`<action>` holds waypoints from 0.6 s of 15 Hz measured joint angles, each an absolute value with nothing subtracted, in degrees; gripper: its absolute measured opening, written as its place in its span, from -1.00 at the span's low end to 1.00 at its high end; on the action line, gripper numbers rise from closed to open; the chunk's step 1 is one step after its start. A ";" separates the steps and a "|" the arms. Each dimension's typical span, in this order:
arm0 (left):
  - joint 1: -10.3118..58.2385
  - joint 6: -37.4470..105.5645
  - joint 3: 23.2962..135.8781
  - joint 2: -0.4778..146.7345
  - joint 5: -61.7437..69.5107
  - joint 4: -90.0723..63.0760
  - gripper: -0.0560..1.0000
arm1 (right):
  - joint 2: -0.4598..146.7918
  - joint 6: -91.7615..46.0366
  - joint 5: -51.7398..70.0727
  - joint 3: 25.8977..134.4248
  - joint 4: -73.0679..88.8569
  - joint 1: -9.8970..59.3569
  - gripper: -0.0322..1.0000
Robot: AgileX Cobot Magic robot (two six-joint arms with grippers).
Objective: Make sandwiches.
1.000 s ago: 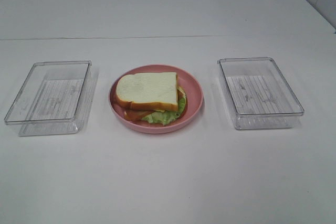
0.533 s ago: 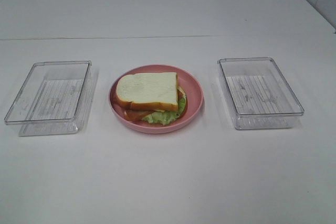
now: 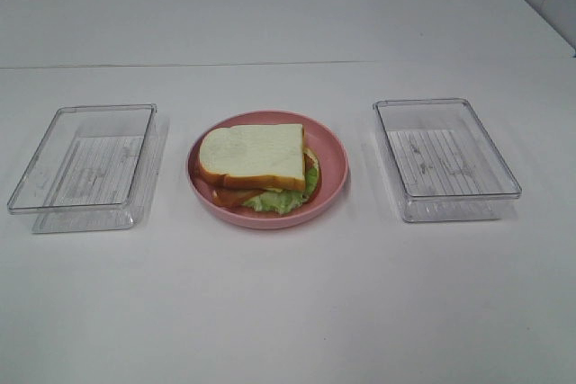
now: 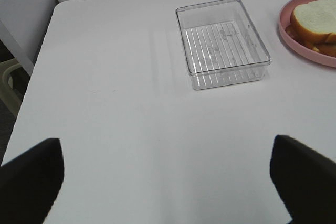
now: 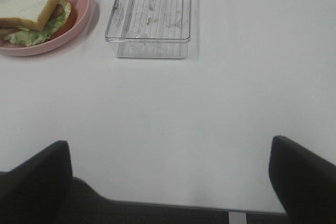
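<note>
Exterior high view: the sandwiches point(image 3: 256, 164) form one stack in the middle of the white table point(image 3: 288, 312), lying on a round pink plate point(image 3: 331, 168) with a raised rim. The top slice is thick, soft white bread with a tan-orange crust; frilly green lettuce and reddish-brown strips poke out at the near edge. To the left of the plate stands a clear plastic box point(image 3: 85, 168), rectangular, with a ribbed floor and thin glossy walls; a second clear box point(image 3: 445, 159) of the same kind stands to the right. Both are apart from the plate. No arm shows in this view.

Left wrist view: the left gripper point(image 4: 168, 182) hangs above bare tabletop, its two dark fingers point(image 4: 31, 177) spread wide with nothing between them. Beyond it stands the left clear box point(image 4: 223, 43), and past that an arc of the pink plate point(image 4: 286, 32) with the bread's crusted edge point(image 4: 315, 22).

Right wrist view: the right gripper point(image 5: 168, 182) is likewise spread wide and empty, near the table's front edge. Farther off are the right clear box point(image 5: 149, 17), faintly smeared inside, and the plate point(image 5: 79, 19) with the stack point(image 5: 31, 11) showing lettuce under the bread
</note>
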State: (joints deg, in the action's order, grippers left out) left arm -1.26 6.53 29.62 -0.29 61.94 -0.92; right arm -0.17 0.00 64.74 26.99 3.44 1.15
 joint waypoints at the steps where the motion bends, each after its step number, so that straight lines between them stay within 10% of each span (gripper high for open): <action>1: -1.26 6.53 29.62 -0.29 61.94 -0.92 0.98 | -0.17 0.00 64.74 26.99 3.44 1.15 0.96; 9: -1.26 6.53 29.62 -0.29 61.94 -0.92 0.98 | -0.17 0.00 64.74 26.99 3.44 1.15 0.96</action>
State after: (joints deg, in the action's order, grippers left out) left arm -1.26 6.53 29.62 -0.29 61.94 -0.92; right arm -0.17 0.00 64.74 26.99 3.44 1.15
